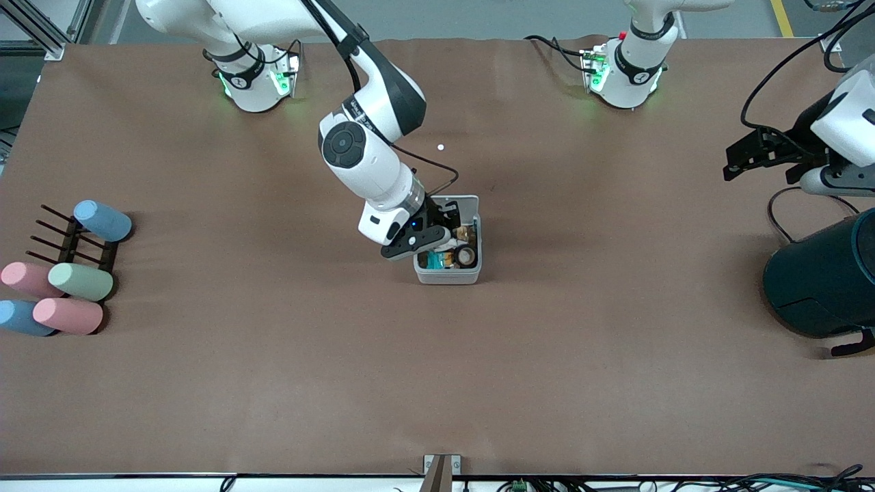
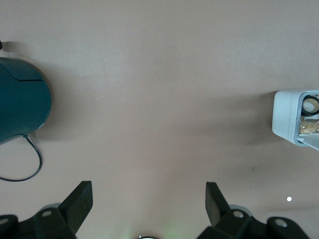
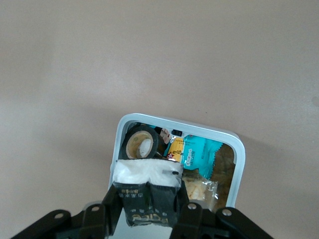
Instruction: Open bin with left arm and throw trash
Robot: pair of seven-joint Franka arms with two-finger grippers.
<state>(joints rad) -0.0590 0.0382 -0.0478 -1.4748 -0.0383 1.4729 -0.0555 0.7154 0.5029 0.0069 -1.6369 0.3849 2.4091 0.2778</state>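
The white bin point(image 1: 448, 275) stands mid-table. Inside lie a black roll with a beige centre point(image 1: 467, 256) and snack wrappers; the right wrist view shows that roll point(image 3: 139, 144) beside a teal wrapper point(image 3: 197, 152) within the bin's rim point(image 3: 240, 149). My right gripper point(image 1: 437, 240) hangs over the bin's mouth, half open around a black packet point(image 3: 149, 199) with a white top edge. My left gripper point(image 1: 735, 164) waits, open and empty, over the left arm's end of the table. The left wrist view has its gripper point(image 2: 149, 191) over bare table and the bin point(image 2: 286, 117) farther off.
A large dark teal cylinder point(image 1: 820, 280) with a cable stands at the left arm's end, also in the left wrist view point(image 2: 20, 99). A tiny white dot point(image 1: 441, 147) lies farther from the front camera than the bin. Pastel cylinders on a dark rack point(image 1: 68, 273) sit at the right arm's end.
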